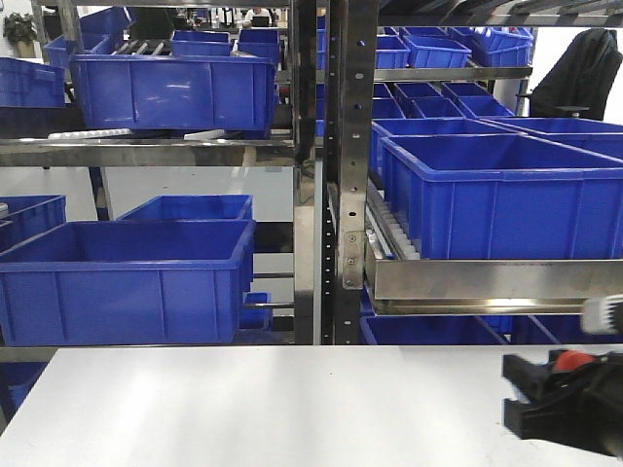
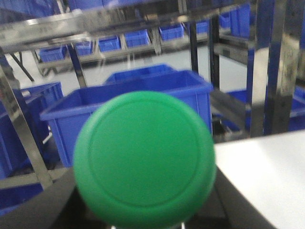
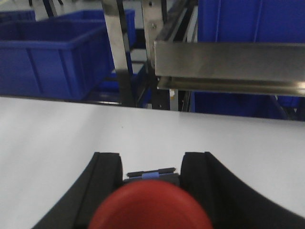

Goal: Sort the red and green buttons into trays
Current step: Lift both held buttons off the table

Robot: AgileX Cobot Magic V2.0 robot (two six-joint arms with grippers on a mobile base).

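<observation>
In the left wrist view a green button [image 2: 145, 160] with a round mushroom cap fills the middle. My left gripper [image 2: 145, 205] is shut on it, with dark fingers [image 2: 52, 205] on both sides below the cap. In the right wrist view a red button [image 3: 150, 210] with a dark body sits between the black fingers [image 3: 107, 181]. My right gripper [image 3: 151, 172] is shut on it, just above the white table [image 3: 57, 138]. The front view shows that gripper [image 1: 526, 391] and the red cap [image 1: 574, 360] at the table's right edge. Blue trays are in view.
Metal shelving [image 1: 336, 175] with several deep blue crates [image 1: 127, 277] stands right behind the white table [image 1: 273, 409]. A steel roller rail [image 1: 487, 282] carrying a blue crate [image 1: 496, 195] juts out above the table's back right.
</observation>
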